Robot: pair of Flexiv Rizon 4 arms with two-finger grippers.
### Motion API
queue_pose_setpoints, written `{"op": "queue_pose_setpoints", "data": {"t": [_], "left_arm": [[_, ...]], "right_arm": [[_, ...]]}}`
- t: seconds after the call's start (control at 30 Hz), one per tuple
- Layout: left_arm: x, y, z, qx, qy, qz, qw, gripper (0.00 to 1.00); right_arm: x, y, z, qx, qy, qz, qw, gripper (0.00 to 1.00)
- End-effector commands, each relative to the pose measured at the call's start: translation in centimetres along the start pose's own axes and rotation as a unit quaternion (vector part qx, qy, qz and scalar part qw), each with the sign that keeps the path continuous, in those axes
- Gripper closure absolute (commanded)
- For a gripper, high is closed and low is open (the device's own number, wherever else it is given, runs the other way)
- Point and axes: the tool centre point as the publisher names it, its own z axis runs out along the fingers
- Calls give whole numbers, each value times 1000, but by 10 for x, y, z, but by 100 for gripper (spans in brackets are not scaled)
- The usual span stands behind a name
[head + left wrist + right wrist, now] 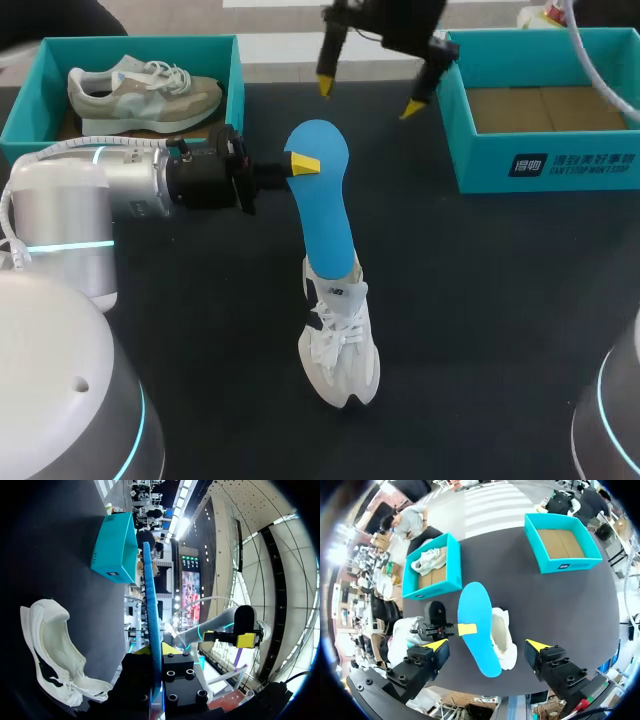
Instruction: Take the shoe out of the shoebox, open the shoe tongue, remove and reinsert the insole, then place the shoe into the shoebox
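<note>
Left hand pinching blue insole at its upper end, lower end free in the air above white sneaker mid-worktop, probably between removal and reinsertion. Right hand spread, hovering beside empty teal shoebox at far right corner.

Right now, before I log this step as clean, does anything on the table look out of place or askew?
Yes: the blue insole is fully out of the white shoe, held in the air above it, with the left claw pinching its upper part. Nothing looks spilled or damaged.
</note>
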Motion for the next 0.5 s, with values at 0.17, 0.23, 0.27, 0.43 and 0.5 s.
{"op": "queue_pose_setpoints", "data": {"t": [0.17, 0.23, 0.27, 0.43, 0.5], "left_arm": [[-1, 1, 0, 1, 1, 0, 1000, 100], [-1, 1, 0, 1, 1, 0, 1000, 100], [-1, 1, 0, 1, 1, 0, 1000, 100], [-1, 1, 0, 1, 1, 0, 1000, 100], [-1, 1, 0, 1, 1, 0, 1000, 100]], "right_arm": [[-15, 0, 2, -35, 382, -93, 919, 0], [-16, 1, 2, -30, 414, -97, 905, 0], [-17, 3, 4, -22, 416, -100, 904, 0], [-24, 4, 17, 8, 425, -93, 900, 0], [-25, 3, 21, 17, 429, -90, 899, 0]]}}
